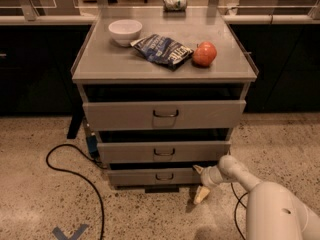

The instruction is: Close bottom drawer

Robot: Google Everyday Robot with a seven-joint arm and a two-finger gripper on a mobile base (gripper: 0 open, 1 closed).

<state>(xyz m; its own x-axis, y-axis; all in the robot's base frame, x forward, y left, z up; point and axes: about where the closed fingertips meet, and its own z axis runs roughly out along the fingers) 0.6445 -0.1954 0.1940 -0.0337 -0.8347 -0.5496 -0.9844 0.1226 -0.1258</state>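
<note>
1. Grey metal makes up the cabinet in the camera view, with three drawers stacked under its counter (pixel 115 64).
2. On the counter stand a white bowl (pixel 125 31), a blue snack bag (pixel 162 49) and a red apple (pixel 204 54), the bag lying between the other two and the apple just beside the bag.
3. Top drawer (pixel 125 115) and middle drawer (pixel 125 152) both stand pulled out, with a dark gap above each front.
4. Lowest comes the bottom drawer (pixel 132 176), close to the floor, with its short front panel facing the camera, a small dark handle at its centre and a thin dark strip above it; it seems only slightly out.
5. At that drawer's right end sits the gripper (pixel 199 181), on a white arm (pixel 235 171) reaching in from the lower right.
6. Its fingers are spread wide and hold nothing: the upper one lies at the panel's right edge, probably touching it, and the lower one points to the floor.
7. A black cable (pixel 75 169) loops over the speckled floor on the left.
</note>
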